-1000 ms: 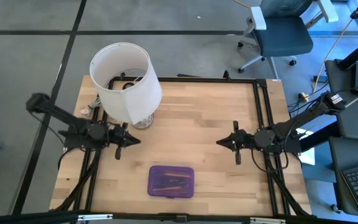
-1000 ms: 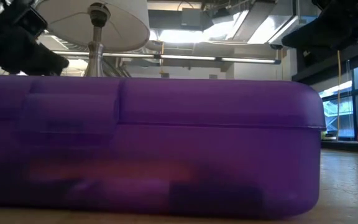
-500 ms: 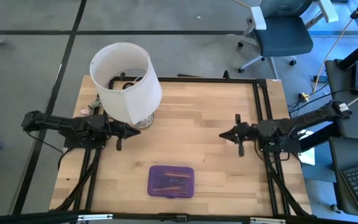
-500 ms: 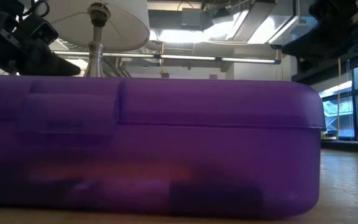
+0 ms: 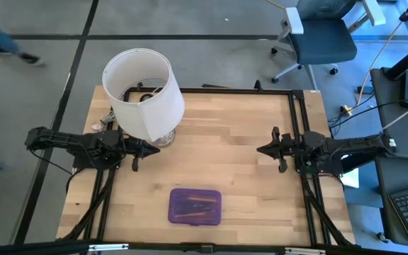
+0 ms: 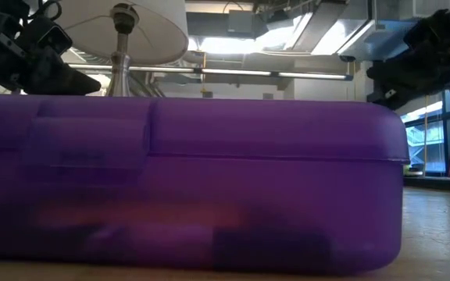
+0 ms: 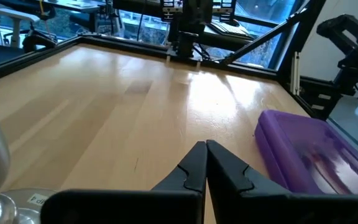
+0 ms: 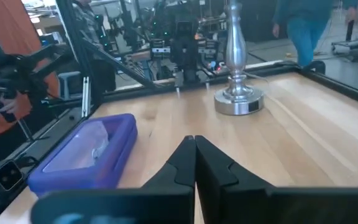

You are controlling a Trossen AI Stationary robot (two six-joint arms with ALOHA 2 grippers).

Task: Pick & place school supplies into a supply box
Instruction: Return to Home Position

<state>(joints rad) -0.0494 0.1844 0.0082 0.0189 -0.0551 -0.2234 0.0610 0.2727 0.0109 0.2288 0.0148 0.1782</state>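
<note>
The supply box (image 5: 195, 206), a translucent purple case with its lid down, lies flat near the table's front edge, midway between the arms; it also shows as the purple box (image 7: 309, 152) and the box (image 8: 86, 152) in the wrist views. Dim shapes of school supplies (image 5: 194, 206) show through its lid. My left gripper (image 5: 156, 150) is shut and level at the table's left side, beside the lamp base. My right gripper (image 5: 260, 150) is shut and level at the right side. Both hang above the wood, holding nothing.
A table lamp with a big white shade (image 5: 144, 93) and a chrome base (image 8: 238, 99) stands at the far left. A black frame rail (image 5: 297, 127) runs along the table's right side. A person (image 8: 303, 28) walks in the room beyond.
My right gripper has drawn back toward the table's right edge, swung to point straight across the table and sunk a little. My left gripper swung toward the far edge, beside the lamp base, then kept still. Both stayed shut. The box has not moved.
</note>
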